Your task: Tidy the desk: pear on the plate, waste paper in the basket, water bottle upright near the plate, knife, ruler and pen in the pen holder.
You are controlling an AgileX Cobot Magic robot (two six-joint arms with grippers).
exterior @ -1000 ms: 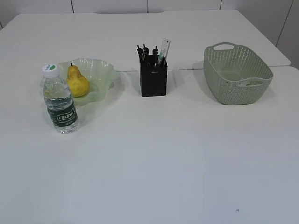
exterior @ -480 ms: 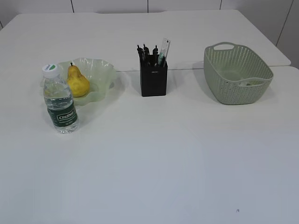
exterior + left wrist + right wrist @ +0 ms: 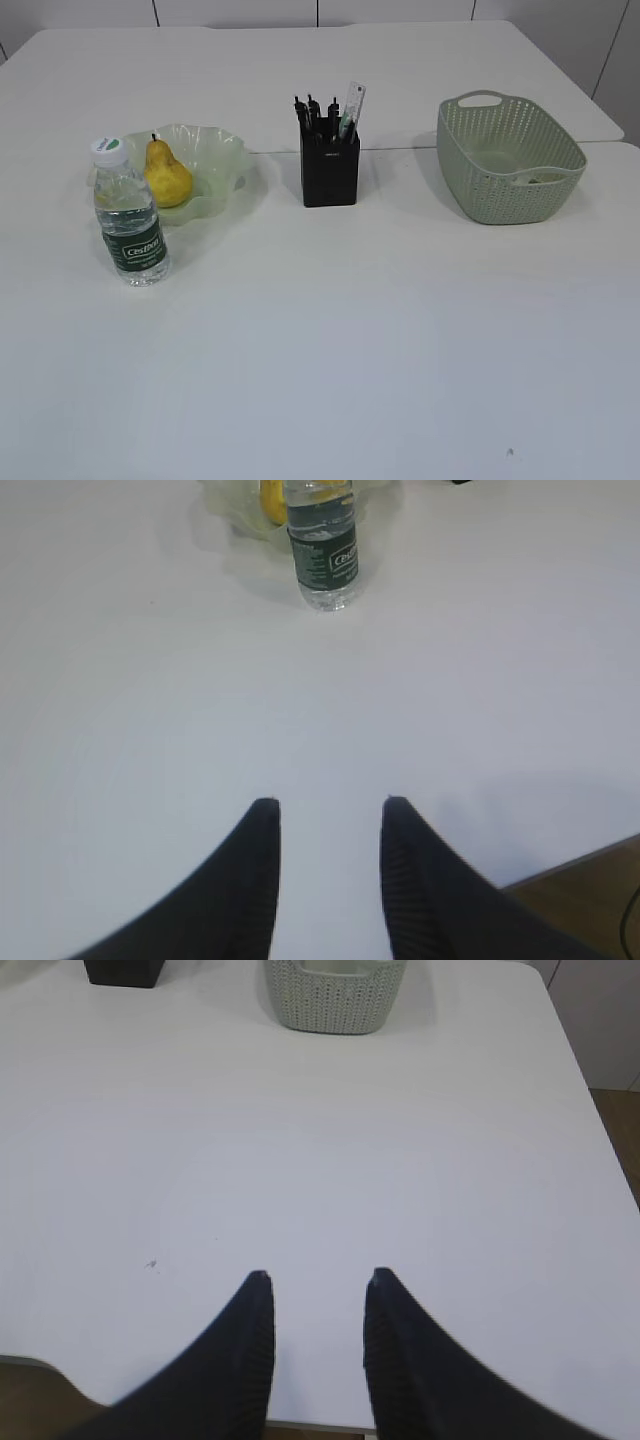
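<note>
On the white desk [image 3: 330, 330] the yellow pear [image 3: 167, 175] stands on the pale green plate [image 3: 226, 152]. The water bottle [image 3: 130, 215] is upright just in front of the plate. The black pen holder [image 3: 329, 170] holds the clear ruler [image 3: 353, 106] and several dark pens [image 3: 312, 110]; I cannot pick out the knife among them. The waste paper is not clearly visible in the green basket [image 3: 508, 160]. My left gripper [image 3: 327, 805] hangs open and empty over bare desk, well short of the bottle [image 3: 322, 550]. My right gripper [image 3: 317, 1278] is open and empty too.
The desk's near edge runs under the right gripper [image 3: 200, 1410] and at the lower right of the left wrist view [image 3: 590, 855]. The basket [image 3: 335, 995] and pen holder [image 3: 125, 972] lie far ahead of the right gripper. Neither arm shows in the exterior view.
</note>
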